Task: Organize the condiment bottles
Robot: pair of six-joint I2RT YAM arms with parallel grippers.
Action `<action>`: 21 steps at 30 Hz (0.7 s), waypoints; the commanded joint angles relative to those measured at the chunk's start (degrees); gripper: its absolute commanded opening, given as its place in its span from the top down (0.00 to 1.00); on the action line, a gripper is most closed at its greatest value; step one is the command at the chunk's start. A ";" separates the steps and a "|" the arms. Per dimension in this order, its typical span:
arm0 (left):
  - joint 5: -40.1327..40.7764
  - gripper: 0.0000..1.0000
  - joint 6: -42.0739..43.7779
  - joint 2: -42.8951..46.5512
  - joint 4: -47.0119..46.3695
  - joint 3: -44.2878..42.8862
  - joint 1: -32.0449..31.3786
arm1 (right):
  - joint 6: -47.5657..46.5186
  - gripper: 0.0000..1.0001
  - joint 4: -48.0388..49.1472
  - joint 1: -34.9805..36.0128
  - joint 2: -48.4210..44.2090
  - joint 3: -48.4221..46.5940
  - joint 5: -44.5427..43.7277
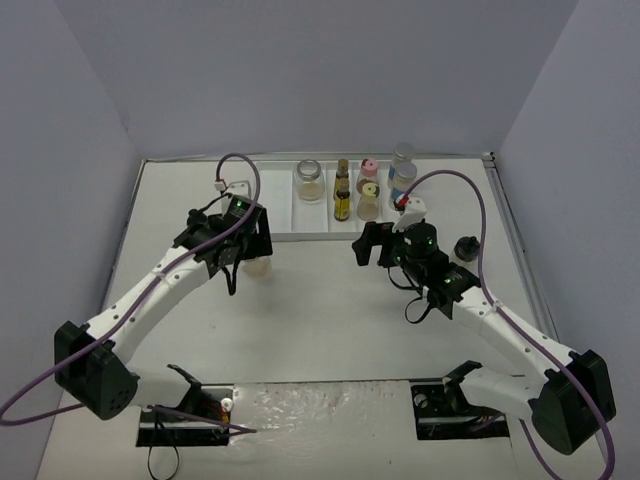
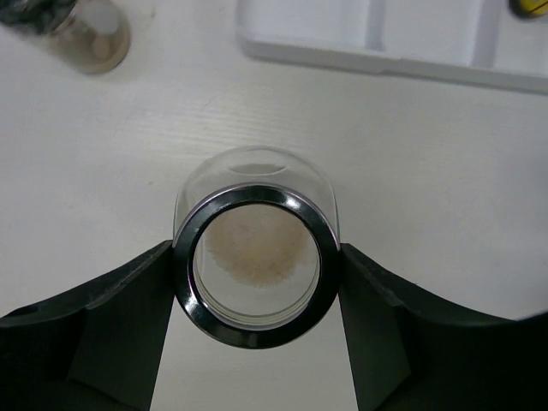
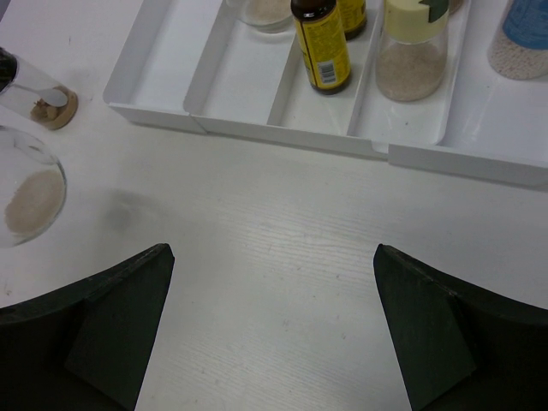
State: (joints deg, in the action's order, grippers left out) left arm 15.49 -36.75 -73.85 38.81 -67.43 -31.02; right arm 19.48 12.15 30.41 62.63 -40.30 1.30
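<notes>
Between the fingers [image 2: 128, 317] of the left gripper [image 2: 255, 282] is a jar [image 2: 255, 257] of tan powder, held above the table [image 2: 428, 171] just short of the tray [image 2: 360, 56]. Both fingers press its dark rim. Keep it level. Lower it into a compartment without knocking the bottles [image 3: 323, 47] already there. The right gripper [image 3: 272, 282] hangs wide open, holding nothing.

Blue-labelled bottle [image 3: 519, 38], top beyond frame

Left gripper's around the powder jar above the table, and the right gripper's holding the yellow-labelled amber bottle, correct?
No. Right wrist view: the right gripper is open and empty; the amber bottle stands in the tray. The rest holds.
</notes>
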 commanded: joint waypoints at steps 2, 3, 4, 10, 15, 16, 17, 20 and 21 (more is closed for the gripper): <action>-0.21 1.00 5.54 -9.56 -11.64 -13.87 -0.98 | 0.34 0.00 -1.25 -0.79 -4.91 -3.56 -5.27; -0.55 1.00 6.44 -11.80 -12.12 -16.08 -0.97 | 0.40 0.00 -2.01 -0.88 -5.38 -3.57 -5.69; -0.86 1.00 7.14 -13.82 -12.23 -18.32 -0.93 | 0.47 0.00 -2.50 -0.92 -5.87 -3.60 -6.01; -3.61 1.00 11.34 -26.80 -13.33 -30.34 -0.89 | 0.73 0.00 -5.03 -1.14 -7.78 -3.65 -7.62; -4.26 1.00 12.81 -32.58 -14.64 -36.16 -0.45 | 0.67 0.00 -6.58 -1.20 -8.66 -3.53 -8.62; -4.39 1.00 12.88 -33.90 -14.64 -37.54 -0.26 | 0.71 0.00 -6.75 -1.26 -8.66 -3.50 -8.65; -4.52 1.00 12.93 -35.07 -14.70 -38.80 -0.09 | 0.75 0.00 -6.91 -1.31 -8.67 -3.45 -8.67; -5.22 1.00 13.06 -37.49 -15.37 -40.88 0.14 | 0.97 0.00 -7.43 -1.23 -8.73 -3.23 -8.59; -5.50 1.00 13.16 -38.32 -15.61 -41.55 0.17 | 1.06 0.00 -7.55 -1.29 -8.81 -3.21 -8.59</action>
State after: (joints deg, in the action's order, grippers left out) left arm 10.41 -25.20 -113.00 29.25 -102.23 -31.61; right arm 19.74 3.19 29.54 54.85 -41.39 -5.57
